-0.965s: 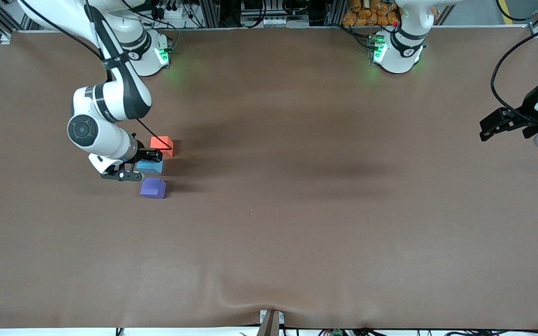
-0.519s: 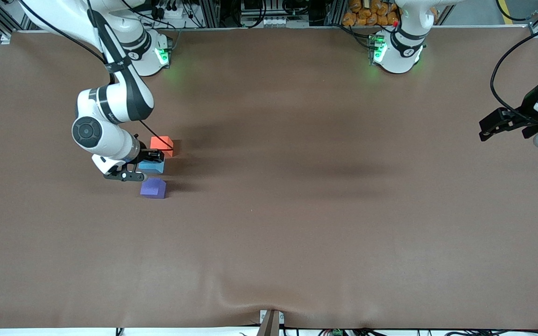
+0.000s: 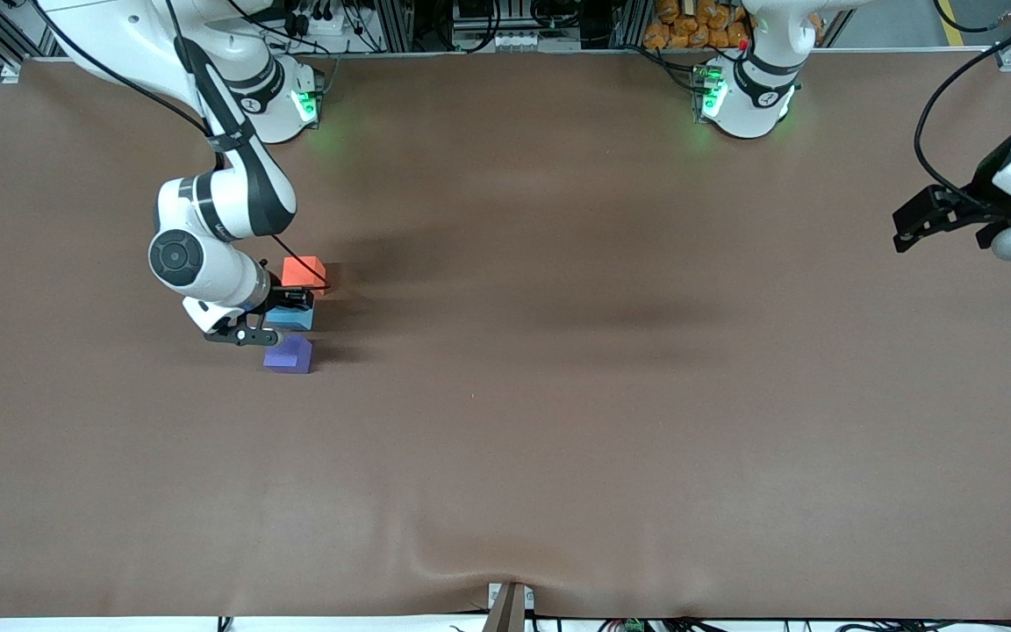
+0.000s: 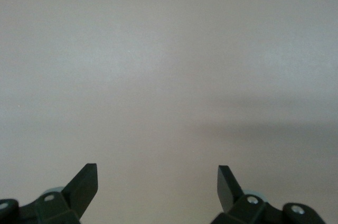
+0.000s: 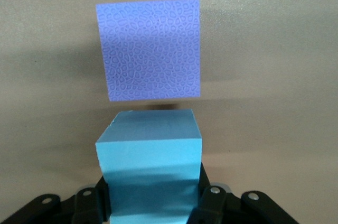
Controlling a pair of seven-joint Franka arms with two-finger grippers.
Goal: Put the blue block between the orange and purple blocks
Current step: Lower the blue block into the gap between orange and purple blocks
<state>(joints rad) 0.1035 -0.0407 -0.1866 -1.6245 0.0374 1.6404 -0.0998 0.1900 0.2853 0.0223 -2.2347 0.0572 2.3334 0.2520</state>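
My right gripper (image 3: 282,309) is shut on the light blue block (image 3: 293,318), holding it between the orange block (image 3: 303,270) and the purple block (image 3: 288,355) toward the right arm's end of the table. In the right wrist view the blue block (image 5: 150,166) sits between the jaws, with the purple block (image 5: 149,48) just past it and a narrow gap between them. The orange block is hidden in that view. My left gripper (image 3: 914,226) is open and empty, waiting in the air at the left arm's end of the table; its fingertips (image 4: 84,182) frame bare table.
The brown table cover (image 3: 558,395) spreads wide around the blocks. A black cable (image 3: 295,259) from the right arm runs across the orange block. The arm bases (image 3: 738,96) stand along the table edge farthest from the front camera.
My right arm has come down slightly toward the table, carrying the blue block in line with the orange and purple blocks. My left gripper has drifted a little toward the bases.
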